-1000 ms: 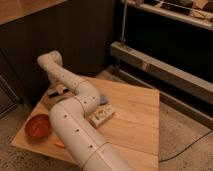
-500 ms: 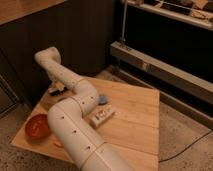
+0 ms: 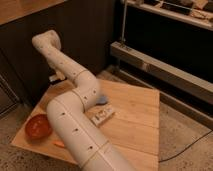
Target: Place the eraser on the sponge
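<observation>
The eraser I can't pick out for sure. I judge it is held in the gripper (image 3: 56, 78), pinched shut above the worktop's (image 3: 140, 125) far left edge, well apart from the sponge (image 3: 102, 99) peeking out beside the arm (image 3: 75, 120). I'd keep lifting slowly and confirm something rises with it before carrying across.

Arm (image 3: 75, 125) in sharp bend, closed pincer (image 3: 56, 77) raised behind forearm.

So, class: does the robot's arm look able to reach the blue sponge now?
Probably yes: the sponge lies uncovered beside the arm, with the gripper near the far-left edge of the same wooden table.
</observation>
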Motion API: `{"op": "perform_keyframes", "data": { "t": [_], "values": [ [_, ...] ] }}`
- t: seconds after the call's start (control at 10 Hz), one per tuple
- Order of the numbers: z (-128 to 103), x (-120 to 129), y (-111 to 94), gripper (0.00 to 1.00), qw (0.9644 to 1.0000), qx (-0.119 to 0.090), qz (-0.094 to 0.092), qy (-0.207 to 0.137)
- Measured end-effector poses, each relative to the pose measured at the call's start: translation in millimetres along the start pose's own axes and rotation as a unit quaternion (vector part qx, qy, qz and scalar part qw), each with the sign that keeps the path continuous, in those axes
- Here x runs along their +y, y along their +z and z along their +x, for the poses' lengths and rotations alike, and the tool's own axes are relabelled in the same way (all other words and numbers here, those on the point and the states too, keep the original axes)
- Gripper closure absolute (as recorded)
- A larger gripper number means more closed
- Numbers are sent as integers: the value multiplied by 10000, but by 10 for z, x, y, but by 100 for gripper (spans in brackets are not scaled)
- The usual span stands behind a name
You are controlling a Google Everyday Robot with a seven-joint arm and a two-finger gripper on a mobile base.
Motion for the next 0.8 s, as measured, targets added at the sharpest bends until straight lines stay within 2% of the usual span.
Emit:
{"op": "perform_keyframes", "data": {
  "t": [0.1, 0.3, 0.5, 0.8],
  "values": [
    [13, -20, -164, 100, 9997, -176, 64, 147],
    [38, -30, -324, 100, 9991, -310, 113, 271],
    [148, -34, -496, 100, 9983, -358, 170, 434],
    [167, -129, -747, 100, 9970, -368, 415, 532]
  ]
}}
